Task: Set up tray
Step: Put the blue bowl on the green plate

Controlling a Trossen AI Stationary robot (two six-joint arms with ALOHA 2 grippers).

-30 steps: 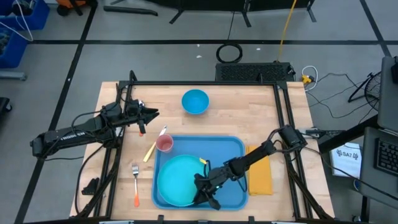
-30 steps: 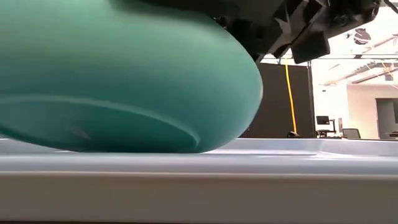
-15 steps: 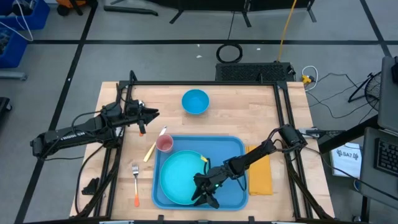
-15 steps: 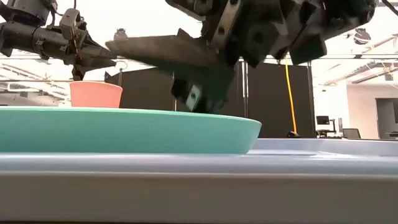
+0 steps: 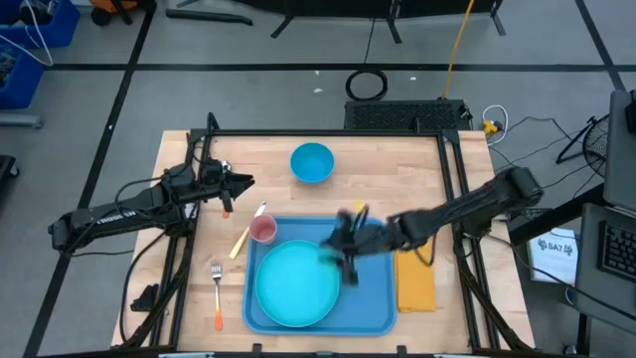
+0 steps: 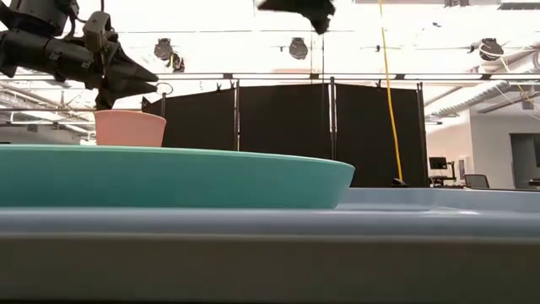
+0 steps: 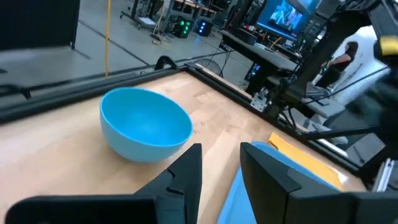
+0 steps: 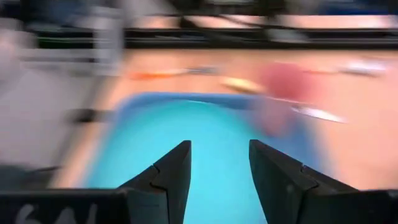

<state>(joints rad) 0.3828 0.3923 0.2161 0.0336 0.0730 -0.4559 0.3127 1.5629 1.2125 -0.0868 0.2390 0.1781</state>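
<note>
Blue tray lies flat on the wooden surface, at its near edge. A round teal plate rests inside the tray, toward its left side; a pink cup stands at the tray's far-left corner. The right pincer hovers above the tray beside the plate, fingers parted and holding nothing. The left pincer waits over the surface's left part, near a blue bowl, its fingers apart and empty. A yellow napkin lies just right of the tray.
</note>
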